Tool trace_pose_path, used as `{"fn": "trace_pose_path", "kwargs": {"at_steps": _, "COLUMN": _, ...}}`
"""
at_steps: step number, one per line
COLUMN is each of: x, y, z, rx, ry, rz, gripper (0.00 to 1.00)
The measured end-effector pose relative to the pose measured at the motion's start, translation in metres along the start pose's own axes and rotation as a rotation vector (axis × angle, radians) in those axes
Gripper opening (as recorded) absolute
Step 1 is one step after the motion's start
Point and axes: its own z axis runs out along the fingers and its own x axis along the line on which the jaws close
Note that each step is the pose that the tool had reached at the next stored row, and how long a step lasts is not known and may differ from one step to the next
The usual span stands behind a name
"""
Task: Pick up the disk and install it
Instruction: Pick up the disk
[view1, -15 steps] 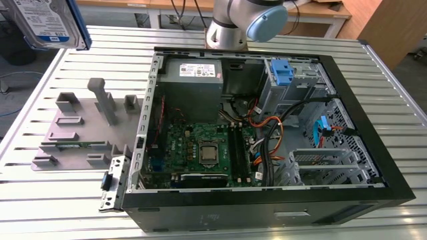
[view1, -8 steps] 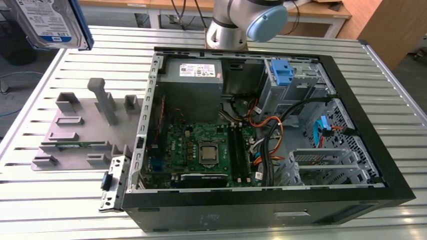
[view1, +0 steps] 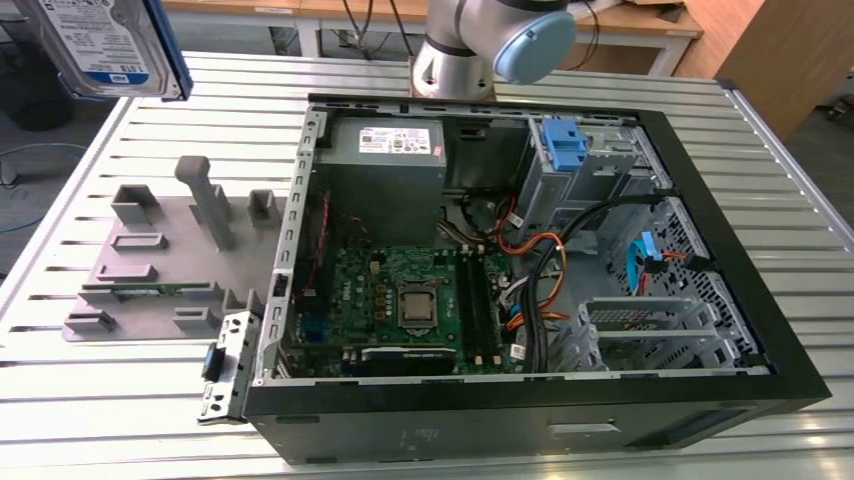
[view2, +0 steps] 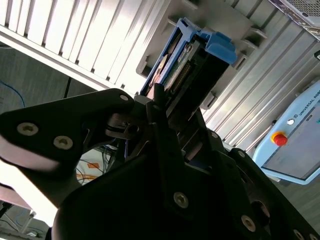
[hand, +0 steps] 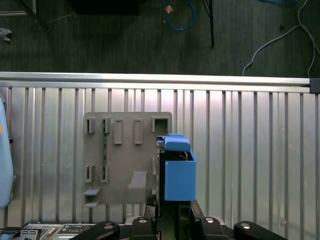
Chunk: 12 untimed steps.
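Note:
The disk (view1: 96, 42), a silver drive with a white-and-blue label in a blue carrier, hangs high over the table's far corner at the exterior view's left. In the first wrist view its blue carrier (hand: 178, 172) stands edge-on above the slatted table, beside the grey fixture plate (hand: 127, 157). In the second wrist view the disk (view2: 192, 60) sticks out from between the black fingers. My gripper (view2: 167, 107) is shut on the disk. The open computer case (view1: 747, 300) lies at the exterior view's right, away from the disk.
The grey fixture plate (view1: 147, 262) with upright pegs lies left of the case. Inside the case are a grey power supply (view1: 387, 150), a motherboard (view1: 400, 300), cables and a drive cage with a blue latch (view1: 567, 145). The arm's base (view1: 481, 45) stands behind the case.

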Motion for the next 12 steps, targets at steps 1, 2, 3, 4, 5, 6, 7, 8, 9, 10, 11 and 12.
{"fn": "trace_pose_path", "kwargs": {"at_steps": 1, "x": 0.0000, "y": -0.0007, "z": 0.0000, "rx": 0.0000, "ry": 0.0000, "rz": 0.000, "gripper": 0.35}}
{"fn": "trace_pose_path", "kwargs": {"at_steps": 2, "x": 0.0000, "y": -0.0014, "z": 0.0000, "rx": 0.0001, "ry": 0.0000, "rz": 0.000, "gripper": 0.35}}
{"fn": "trace_pose_path", "kwargs": {"at_steps": 3, "x": 0.0000, "y": -0.0022, "z": 0.0000, "rx": 0.0000, "ry": 0.0000, "rz": 0.000, "gripper": 0.35}}
{"fn": "trace_pose_path", "kwargs": {"at_steps": 4, "x": 0.0000, "y": -0.0032, "z": 0.0000, "rx": 0.0000, "ry": 0.0000, "rz": 0.000, "gripper": 0.35}}
{"fn": "trace_pose_path", "kwargs": {"at_steps": 5, "x": 0.0000, "y": -0.0042, "z": -0.0001, "rx": 0.0000, "ry": 0.0000, "rz": 0.000, "gripper": 0.35}}
{"fn": "trace_pose_path", "kwargs": {"at_steps": 6, "x": 0.0000, "y": -0.0054, "z": -0.0001, "rx": 0.0000, "ry": 0.0000, "rz": 0.000, "gripper": 0.35}}
{"fn": "trace_pose_path", "kwargs": {"at_steps": 7, "x": 0.0000, "y": -0.0065, "z": -0.0001, "rx": 0.0000, "ry": 0.0000, "rz": 0.000, "gripper": 0.35}}
{"fn": "trace_pose_path", "kwargs": {"at_steps": 8, "x": 0.0000, "y": -0.0077, "z": -0.0001, "rx": 0.0000, "ry": 0.0000, "rz": 0.000, "gripper": 0.35}}
{"fn": "trace_pose_path", "kwargs": {"at_steps": 9, "x": 0.0000, "y": -0.0088, "z": -0.0001, "rx": 0.0001, "ry": 0.0000, "rz": 0.000, "gripper": 0.35}}
{"fn": "trace_pose_path", "kwargs": {"at_steps": 10, "x": 0.0000, "y": -0.0098, "z": -0.0001, "rx": 0.0000, "ry": 0.0001, "rz": 0.000, "gripper": 0.35}}
{"fn": "trace_pose_path", "kwargs": {"at_steps": 11, "x": 0.0000, "y": -0.0109, "z": -0.0001, "rx": 0.0000, "ry": 0.0001, "rz": 0.000, "gripper": 0.35}}
{"fn": "trace_pose_path", "kwargs": {"at_steps": 12, "x": 0.0000, "y": -0.0119, "z": -0.0001, "rx": 0.0000, "ry": 0.0000, "rz": 0.000, "gripper": 0.35}}
